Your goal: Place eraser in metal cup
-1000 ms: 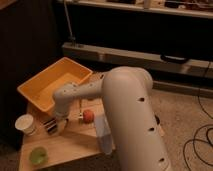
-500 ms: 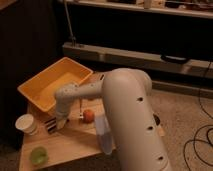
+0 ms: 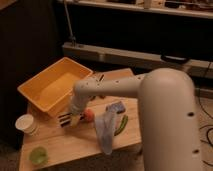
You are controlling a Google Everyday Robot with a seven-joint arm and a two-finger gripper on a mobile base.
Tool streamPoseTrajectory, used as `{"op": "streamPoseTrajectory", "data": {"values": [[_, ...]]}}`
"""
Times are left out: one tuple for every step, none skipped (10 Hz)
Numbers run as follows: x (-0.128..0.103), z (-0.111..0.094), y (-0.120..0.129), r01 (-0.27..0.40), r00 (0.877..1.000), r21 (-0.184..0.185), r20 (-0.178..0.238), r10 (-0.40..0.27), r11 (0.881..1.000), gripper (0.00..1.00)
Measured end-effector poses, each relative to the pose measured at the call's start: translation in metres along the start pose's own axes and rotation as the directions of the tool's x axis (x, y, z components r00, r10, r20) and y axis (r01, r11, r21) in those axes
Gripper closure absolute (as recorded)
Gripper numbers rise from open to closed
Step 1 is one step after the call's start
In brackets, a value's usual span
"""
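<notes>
The small dark shape with pale stripes left of centre is part of my gripper, above the wooden table [image 3: 75, 145]. My gripper [image 3: 75, 119] points down from the white arm [image 3: 115, 87]. It is shut, a little way above the tabletop. The arm comes in from the right and crosses the middle of the table. The metal cup is not in view; the arm may be hiding it.
A yellow bin [image 3: 50, 87] fills the back left. A white paper cup [image 3: 26, 123] and a green cup [image 3: 37, 155] stand at the left front. Right of the gripper are an orange ball [image 3: 89, 115], a blue-grey pad [image 3: 116, 106], a pale cloth [image 3: 104, 132] and a green pod [image 3: 122, 125].
The fingers have closed over the last second. The arm has moved up and to the right and the other things have stayed in place.
</notes>
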Motion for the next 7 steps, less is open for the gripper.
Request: {"op": "streamPoseTrajectory", "data": {"values": [[0.017,-0.024,0.01,-0.039,0.999,0.013,0.011,0.039,0.999,1.0],[0.036,-0.041,0.022,-0.083,0.996,0.025,0.028,0.082,0.996,1.0],[0.059,-0.057,0.036,-0.135,0.99,0.037,0.04,0.133,0.99,1.0],[0.074,-0.068,0.046,-0.172,0.984,0.046,0.046,0.17,0.984,1.0],[0.095,-0.082,0.058,-0.221,0.975,0.059,0.049,0.218,0.974,1.0],[0.118,-0.101,0.069,-0.274,0.962,0.08,0.045,0.271,0.958,1.0],[0.14,-0.118,0.078,-0.314,0.95,0.1,0.033,0.312,0.944,1.0]]}}
